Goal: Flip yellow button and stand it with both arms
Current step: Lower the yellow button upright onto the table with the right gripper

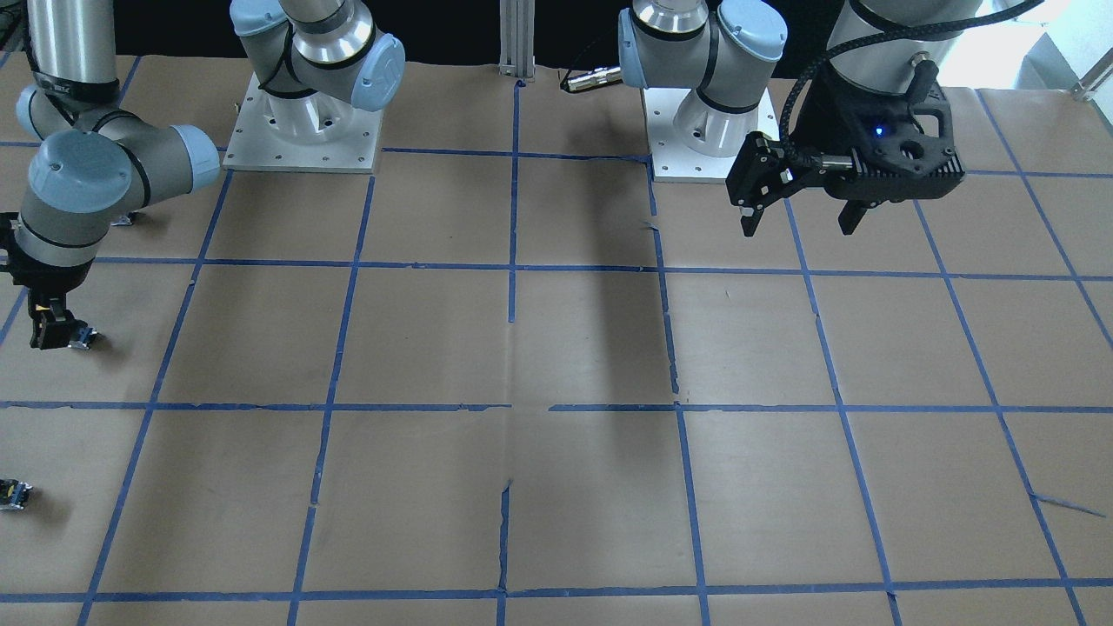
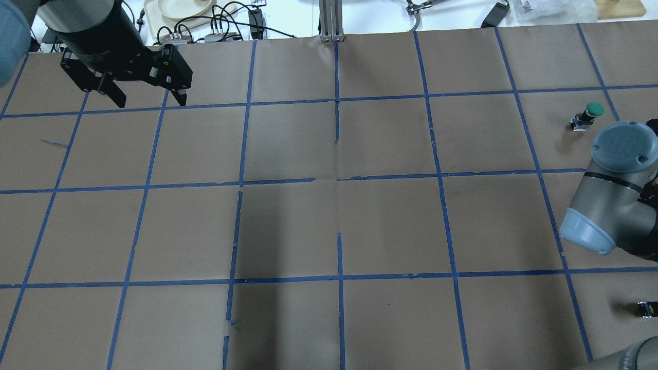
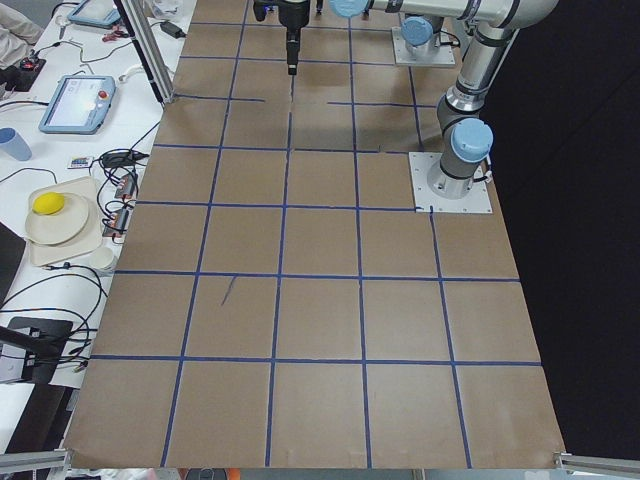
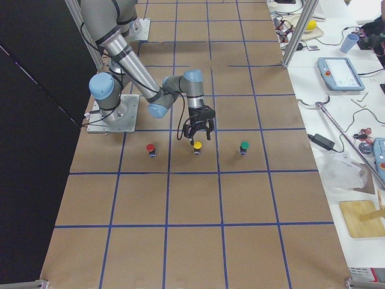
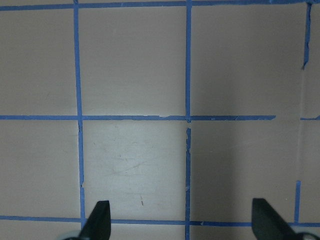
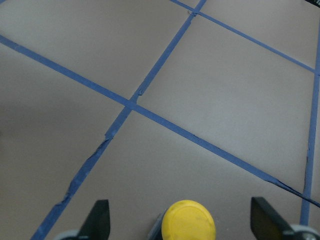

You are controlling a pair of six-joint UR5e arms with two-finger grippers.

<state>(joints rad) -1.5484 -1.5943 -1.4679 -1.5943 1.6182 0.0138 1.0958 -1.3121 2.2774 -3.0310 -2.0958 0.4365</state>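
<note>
The yellow button (image 4: 197,146) stands on the brown paper between a red-capped and a green-capped button. In the right wrist view its yellow cap (image 6: 190,223) sits low between the two fingers. My right gripper (image 6: 181,209) is open and straddles the button, with a gap to each finger; it also shows at the left edge of the front view (image 1: 52,335). My left gripper (image 2: 150,102) is open and empty, held above the table far from the button, and it shows in the front view (image 1: 798,228) and in the left wrist view (image 5: 181,210).
A red-capped button (image 4: 150,148) and a green-capped button (image 4: 243,147) flank the yellow one, each about one grid square away. The green one also shows in the overhead view (image 2: 591,110). Blue tape lines grid the table (image 2: 339,231). The right arm's wrist shows at the right edge of the overhead view.
</note>
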